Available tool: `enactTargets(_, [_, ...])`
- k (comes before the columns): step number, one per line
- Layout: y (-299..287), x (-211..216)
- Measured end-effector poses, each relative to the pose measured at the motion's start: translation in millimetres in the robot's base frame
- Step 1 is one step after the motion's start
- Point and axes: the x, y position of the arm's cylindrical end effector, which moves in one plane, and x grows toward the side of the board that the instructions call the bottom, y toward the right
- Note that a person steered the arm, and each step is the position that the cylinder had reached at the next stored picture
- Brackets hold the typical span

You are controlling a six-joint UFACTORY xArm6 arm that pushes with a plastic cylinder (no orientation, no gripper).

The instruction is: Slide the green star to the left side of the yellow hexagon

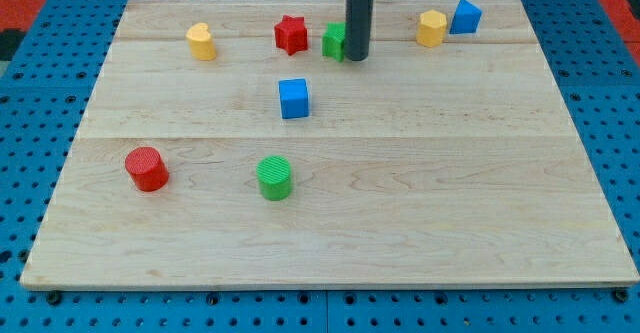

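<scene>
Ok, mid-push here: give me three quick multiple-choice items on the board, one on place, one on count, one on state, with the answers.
1. Where is my tip relative to the green star?
A. At its right edge, by the view
B. Far below it
C. Left of the red star

2. How many blue blocks are on the board?
A. One
B. Two
C. Three

3. What is touching the yellow hexagon?
A. The green star
B. The red cylinder
C. The blue block, or nearly

Answers:
1. A: the rod stands right against the star's right side, partly hiding it.
2. B: one blue cube is at mid-board, and another blue block is at the view's top right.
3. C: the blue block sits tight beside the hexagon's right; the star lies well to its left, with the rod between.
</scene>
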Motion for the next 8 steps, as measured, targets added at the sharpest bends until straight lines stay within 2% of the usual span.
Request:
enactTargets(1, [-30.3,31.4])
enactTargets(2, [-43.9,-26.6])
enactTargets(3, [-38.5,-48.9])
enactTargets(4, [-78.7,-48.9])
enactTargets(5, [-75.0,-74.1])
enactTargets(6, [5.8,-74.1])
enactTargets(7, [20.7,-73.4])
enactTargets(8, [-1.6,-22.6])
